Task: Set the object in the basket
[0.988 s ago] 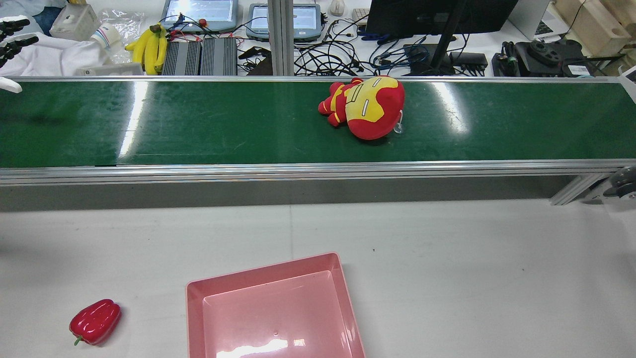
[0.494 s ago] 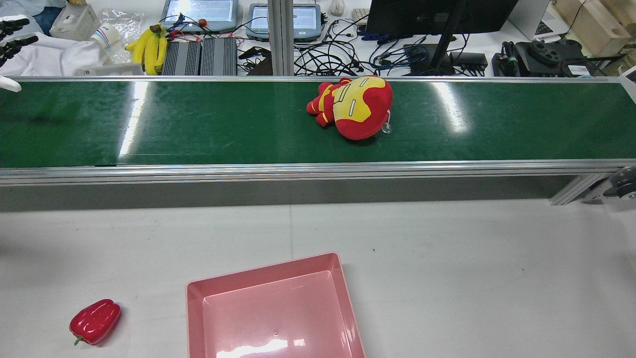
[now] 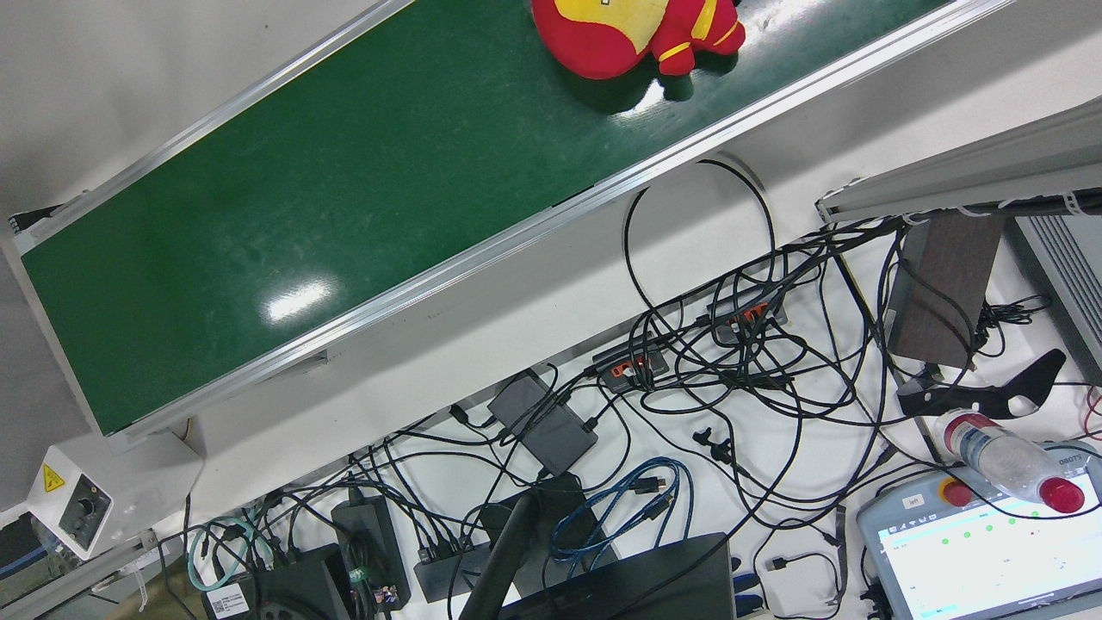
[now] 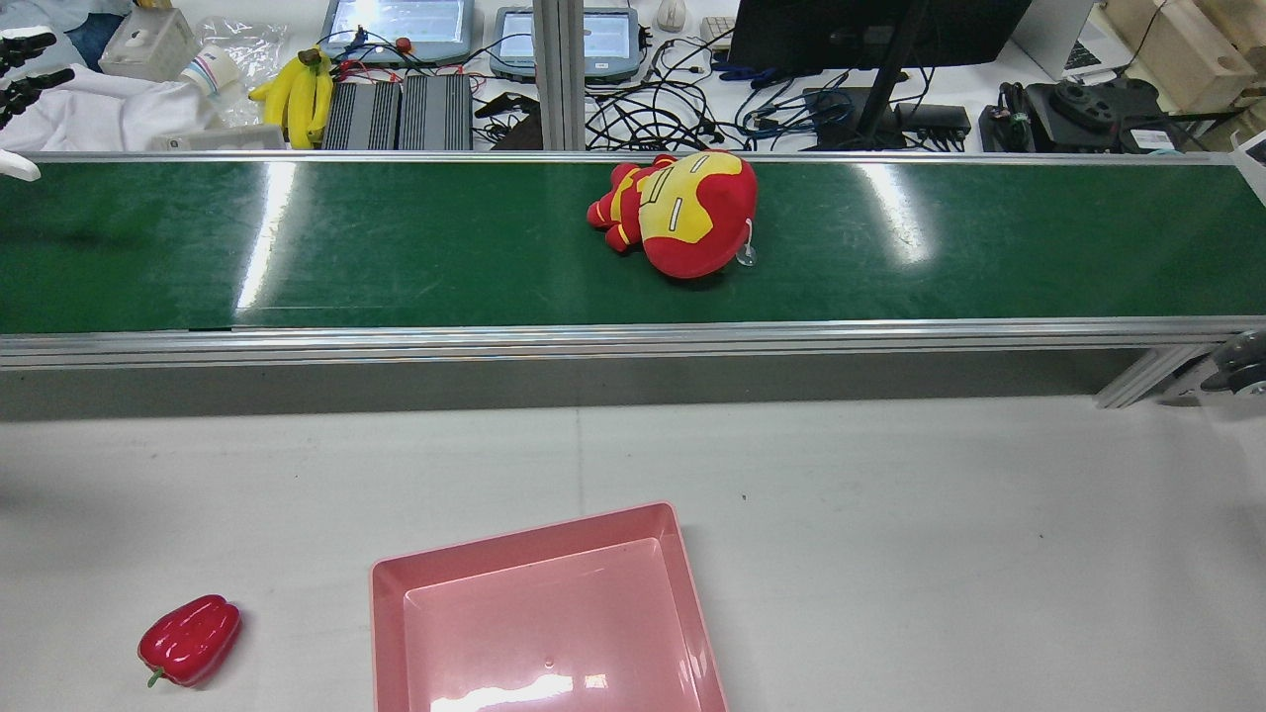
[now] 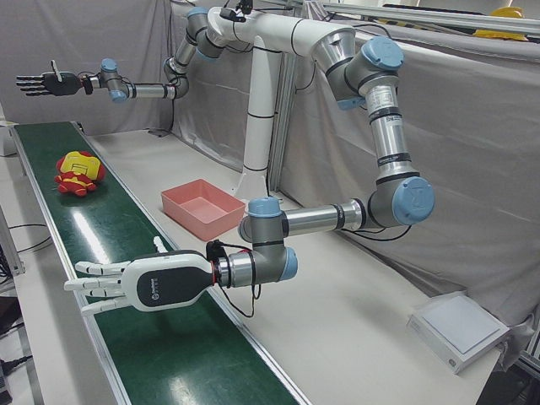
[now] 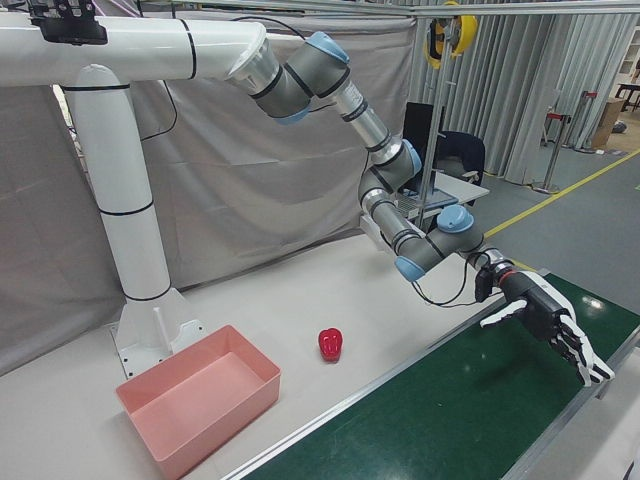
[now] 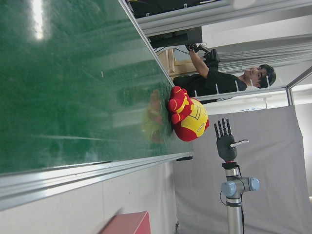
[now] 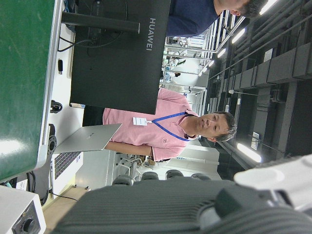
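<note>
One plush toy, one basket, one pepper — left hand and right hand both spread.

The plush toy has been carried along the green conveyor belt toward its left end in the rear view. It is kept near the belt's far edge.

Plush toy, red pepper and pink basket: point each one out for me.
plush toy (image 4: 682, 218): rear view, on its yellow face.
red pepper (image 4: 190, 640): rear view, middle of its glossy body.
pink basket (image 4: 386, 578): rear view, on its left rim.
</note>
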You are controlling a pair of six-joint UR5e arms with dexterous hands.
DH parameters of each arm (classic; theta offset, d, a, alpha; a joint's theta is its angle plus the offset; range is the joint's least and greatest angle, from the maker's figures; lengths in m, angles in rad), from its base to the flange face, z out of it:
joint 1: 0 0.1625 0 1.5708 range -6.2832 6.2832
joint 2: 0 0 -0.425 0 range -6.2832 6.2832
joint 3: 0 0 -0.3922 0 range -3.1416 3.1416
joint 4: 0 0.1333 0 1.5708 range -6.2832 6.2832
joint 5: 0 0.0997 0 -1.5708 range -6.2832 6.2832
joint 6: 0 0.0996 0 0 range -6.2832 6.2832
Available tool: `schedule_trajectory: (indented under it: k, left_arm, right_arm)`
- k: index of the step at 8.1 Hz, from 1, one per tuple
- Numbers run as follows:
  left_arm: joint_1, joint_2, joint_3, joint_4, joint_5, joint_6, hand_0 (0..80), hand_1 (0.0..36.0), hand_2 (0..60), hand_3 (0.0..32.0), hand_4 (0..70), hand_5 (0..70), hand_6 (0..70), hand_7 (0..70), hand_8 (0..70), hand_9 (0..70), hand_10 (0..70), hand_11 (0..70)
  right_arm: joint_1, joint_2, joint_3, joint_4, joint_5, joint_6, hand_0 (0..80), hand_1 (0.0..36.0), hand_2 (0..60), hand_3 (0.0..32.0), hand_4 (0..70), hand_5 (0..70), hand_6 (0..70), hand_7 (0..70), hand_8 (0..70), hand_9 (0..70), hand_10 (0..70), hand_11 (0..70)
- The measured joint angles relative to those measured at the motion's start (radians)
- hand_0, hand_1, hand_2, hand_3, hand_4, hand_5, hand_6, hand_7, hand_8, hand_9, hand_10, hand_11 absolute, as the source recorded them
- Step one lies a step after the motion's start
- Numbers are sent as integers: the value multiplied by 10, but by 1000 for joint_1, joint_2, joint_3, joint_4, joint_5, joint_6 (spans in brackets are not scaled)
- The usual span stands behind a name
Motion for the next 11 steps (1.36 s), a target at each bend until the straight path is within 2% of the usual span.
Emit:
schedule_trajectory:
  k: [11]
  left_arm:
    - [4, 12, -22, 0, 0, 0, 671, 216, 0, 0, 97, 201, 39, 37, 96, 152, 0, 0]
  right_arm:
    - [0, 0, 0, 0, 0, 0, 0, 0, 0, 0, 0, 0, 0, 0, 0, 0, 0, 0]
